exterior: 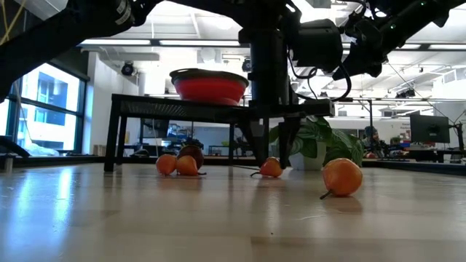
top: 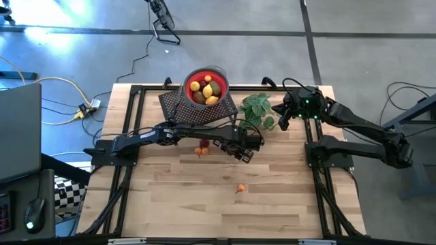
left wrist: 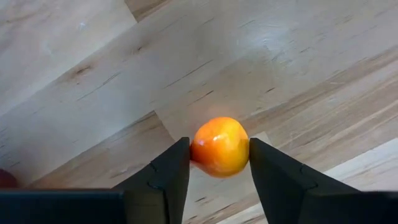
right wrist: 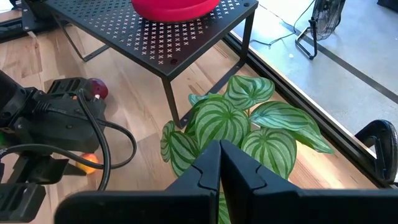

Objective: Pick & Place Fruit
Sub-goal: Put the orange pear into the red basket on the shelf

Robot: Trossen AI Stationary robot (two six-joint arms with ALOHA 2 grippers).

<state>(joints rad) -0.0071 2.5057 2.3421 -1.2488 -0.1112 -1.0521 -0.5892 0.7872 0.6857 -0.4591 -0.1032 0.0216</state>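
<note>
The left gripper [left wrist: 219,163] is lowered to the counter [top: 272,204] with one finger [left wrist: 166,177] on each side of a small orange fruit [left wrist: 219,147]. Both fingers touch the fruit's flanks, so the gripper is grasping it, though the fruit appears to rest on the wood, not yet lifted. The straddling approach from above centres the round fruit between the fingers and keeps it from rolling away.

A red bowl [top: 206,86] already holding several pieces stands on a black perforated stand [top: 201,109] at the back of the counter; it is judged to be the destination. More fruit lies beside the stand [top: 202,148], and one orange piece [top: 240,188] sits apart, nearer the front.

The right gripper [right wrist: 219,163] waits clenched and empty above the green leafy plant [right wrist: 242,124].
</note>
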